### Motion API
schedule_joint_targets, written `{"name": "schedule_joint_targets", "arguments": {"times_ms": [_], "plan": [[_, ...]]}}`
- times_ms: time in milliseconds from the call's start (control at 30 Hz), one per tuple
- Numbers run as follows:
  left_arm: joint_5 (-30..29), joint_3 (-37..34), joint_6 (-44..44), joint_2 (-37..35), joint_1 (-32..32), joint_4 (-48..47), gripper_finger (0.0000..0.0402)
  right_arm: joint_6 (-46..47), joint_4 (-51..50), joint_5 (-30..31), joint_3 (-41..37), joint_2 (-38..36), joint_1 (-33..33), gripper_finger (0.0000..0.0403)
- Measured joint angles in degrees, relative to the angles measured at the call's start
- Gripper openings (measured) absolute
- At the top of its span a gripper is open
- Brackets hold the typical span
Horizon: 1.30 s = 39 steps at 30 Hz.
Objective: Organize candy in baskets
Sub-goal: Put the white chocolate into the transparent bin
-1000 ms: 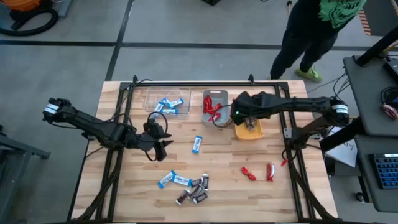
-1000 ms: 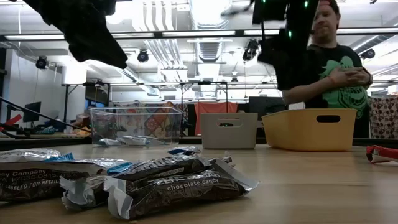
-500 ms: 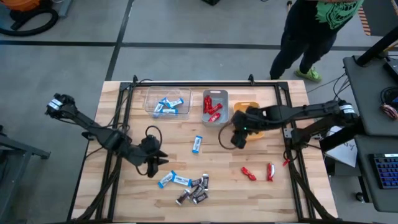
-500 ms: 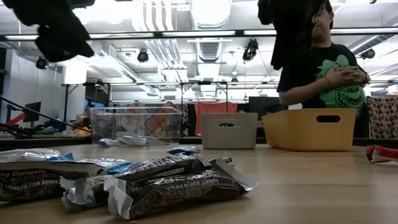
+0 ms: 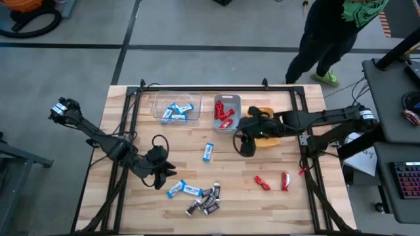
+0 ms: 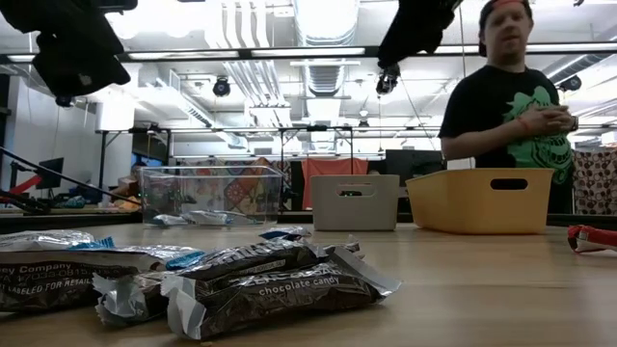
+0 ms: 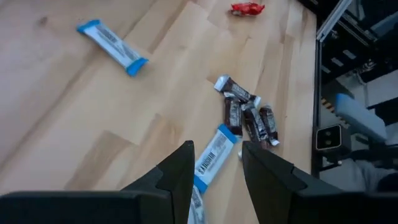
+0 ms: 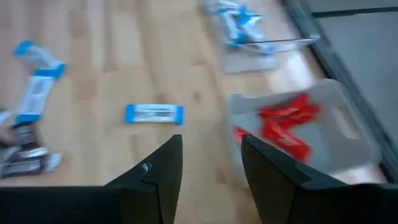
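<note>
Three baskets stand along the far edge: a clear one [image 5: 176, 108] with blue-and-white bars, a grey one [image 5: 227, 110] with red candy, and a yellow one [image 5: 265, 131] partly under my right arm. Loose candy lies on the wood: one blue bar [image 5: 209, 152] mid-table, two blue bars [image 5: 184, 190] beside a heap of dark bars [image 5: 206, 200] near the front, and two red pieces [image 5: 273, 181] at the right. My left gripper [image 5: 161, 174] hovers open just left of the two blue bars [image 7: 211, 163]. My right gripper [image 5: 245, 145] hangs open and empty above the table, near the grey basket [image 8: 298, 134].
A person in a black and green shirt [image 6: 511, 116] stands beyond the far right corner. A dark frame [image 5: 197, 88] borders the table's far edge and sides. Bare wood lies between the lone blue bar and the red pieces.
My left gripper has swung toward the near edge, ending beside the two blue bars. My right gripper has left the yellow basket, rising and moving toward the near edge and the table's left, and its wrist has turned.
</note>
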Motion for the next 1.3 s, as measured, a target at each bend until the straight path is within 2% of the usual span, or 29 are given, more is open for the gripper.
{"name": "schedule_joint_targets", "arguments": {"times_ms": [133,367,467,633,800,1033,1300], "plan": [[0.20,0.00,-1.86,3.15,-3.02,0.64,0.0130,0.98,-0.78,-3.75,-2.22,0.27,1.20,0.0145],[0.25,0.00,-2.37,13.64,-9.85,4.12,0.0141,4.29,-0.88,-4.38,-6.21,0.36,3.74,0.0151],[-0.13,0.02,-5.91,17.61,-11.51,5.02,0.0142,4.35,-0.75,-4.36,-7.11,0.36,4.26,0.0160],[-1.29,0.01,-11.85,23.90,-11.79,5.62,0.0142,4.27,-0.38,-4.15,-7.88,0.36,4.26,0.0169],[-1.30,0.14,-12.70,28.41,-11.79,8.07,0.0146,4.21,-0.15,-4.15,-7.91,0.36,4.27,0.0171],[-2.17,2.59,-13.11,33.54,-11.79,5.15,0.0157,4.10,-0.17,-4.17,-8.23,0.36,4.40,0.0169],[-3.50,5.73,-13.61,38.34,-11.81,1.75,0.0151,4.24,0.84,-4.19,-10.05,0.36,4.40,0.0169]]}}
